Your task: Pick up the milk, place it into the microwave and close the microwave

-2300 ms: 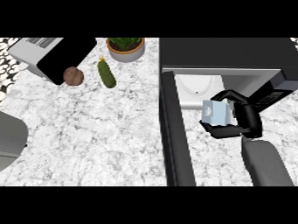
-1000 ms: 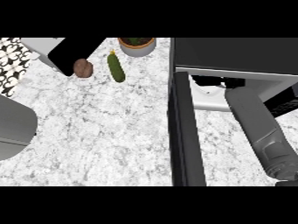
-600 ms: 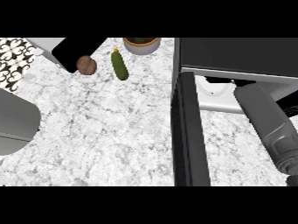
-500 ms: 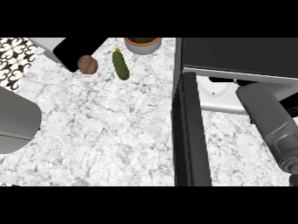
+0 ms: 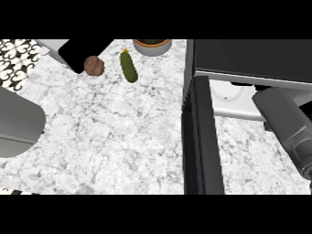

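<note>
- No brand, label or writing can be read anywhere in the frame.
- At the left edge, a large grey rounded shape (image 5: 6, 121) lies over the marble counter (image 5: 111, 137); no left hand shows.
- In the upper left, patterned black-and-white tile (image 5: 9, 57) meets a black slab (image 5: 84, 50) with a pale edge.
- Touching that slab's lower tip is a brown potato (image 5: 94, 66); just right of it lies a green cucumber (image 5: 128, 67), tilted, its yellowish tip toward the top.
- At top centre stands a pot (image 5: 152, 45) with a plant, cut by the frame's upper edge.
- Right of centre, the microwave's door (image 5: 202, 137) stands open, seen edge-on as a dark vertical bar running to the bottom.
- The microwave (image 5: 260, 59) fills the upper right; below its dark top, a pale interior (image 5: 229, 98) shows.
- The milk cannot be made out; if inside, it is hidden.
- The right forearm (image 5: 293, 132) rises from the lower right corner into the opening; the hand itself is hidden, so whether its fingers are spread or curled cannot be told.
</note>
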